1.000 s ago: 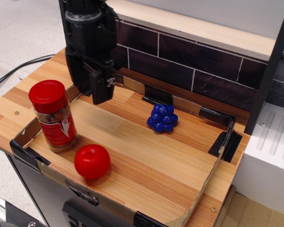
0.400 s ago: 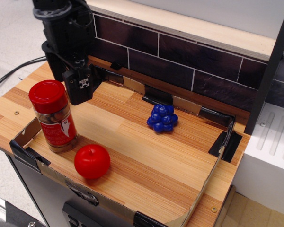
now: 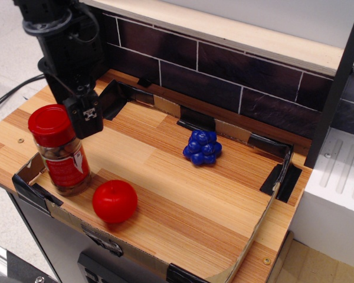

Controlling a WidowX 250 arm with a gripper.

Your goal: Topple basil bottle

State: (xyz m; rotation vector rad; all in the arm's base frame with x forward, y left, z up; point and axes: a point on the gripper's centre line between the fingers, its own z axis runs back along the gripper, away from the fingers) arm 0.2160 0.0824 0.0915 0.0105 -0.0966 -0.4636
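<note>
Basil bottle [image 3: 59, 150] stands at the near left of the wooden tray [image 3: 183, 200], its red cap upright, its base beside the low cardboard edge. Just above and to the right of the cap hangs the black gripper [image 3: 88, 121], its tip at the cap's right edge and apparently touching it, though the angle leaves contact uncertain. How far the fingers are apart I cannot tell; they read as one dark block from here, and nothing sits between them. Right of the bottle and nearer the front lies the red apple [image 3: 114, 201], just beside the jar's base but apart from it. Further right, toward the middle of the tray, sits the blue grape cluster [image 3: 202, 147], well apart from both. Against the frame a second earlier, the gripper has travelled left and toward the bottle, from over the tray's far side. The bottle, upright then, still stands upright but has shifted a little left; apple and grapes have not moved.
</note>
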